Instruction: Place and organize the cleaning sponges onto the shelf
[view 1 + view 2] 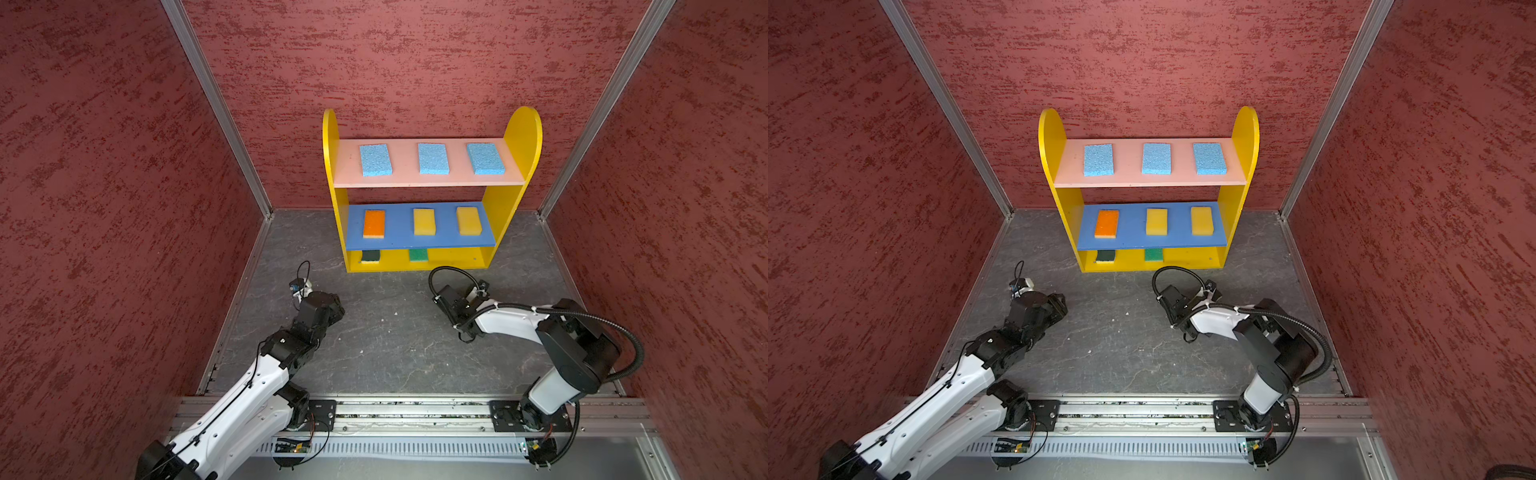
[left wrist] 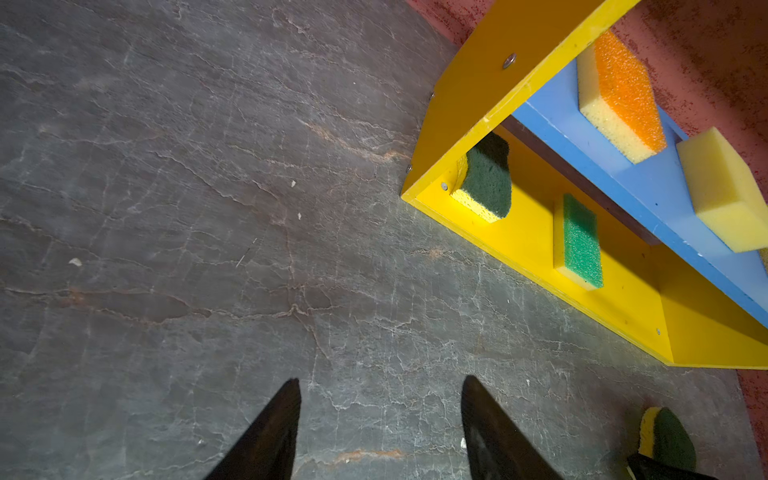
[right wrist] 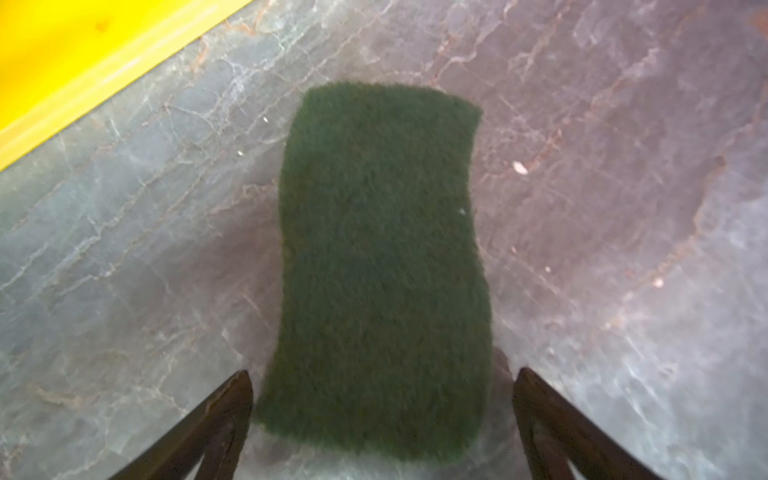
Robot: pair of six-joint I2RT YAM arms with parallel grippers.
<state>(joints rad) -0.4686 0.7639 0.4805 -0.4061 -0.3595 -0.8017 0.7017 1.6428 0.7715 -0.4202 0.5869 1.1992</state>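
We are counting eight cleaning sponges (image 1: 433,158) sitting on shelf (image 1: 521,137); ninth, dark green sponge (image 3: 382,232), is lying on floor (image 1: 395,332) at shelf's 5 o'clock; right gripper (image 3: 384,374) is straddling it, jaws wide, gripping nothing; left gripper (image 2: 381,379) is hovering half-spread, empty

Bottom level of shelf (image 1: 457,258): right third open. Left blocked by dark green sponge (image 1: 370,256), middle by bright green sponge (image 1: 418,254). Low entry under blue board (image 1: 399,227).
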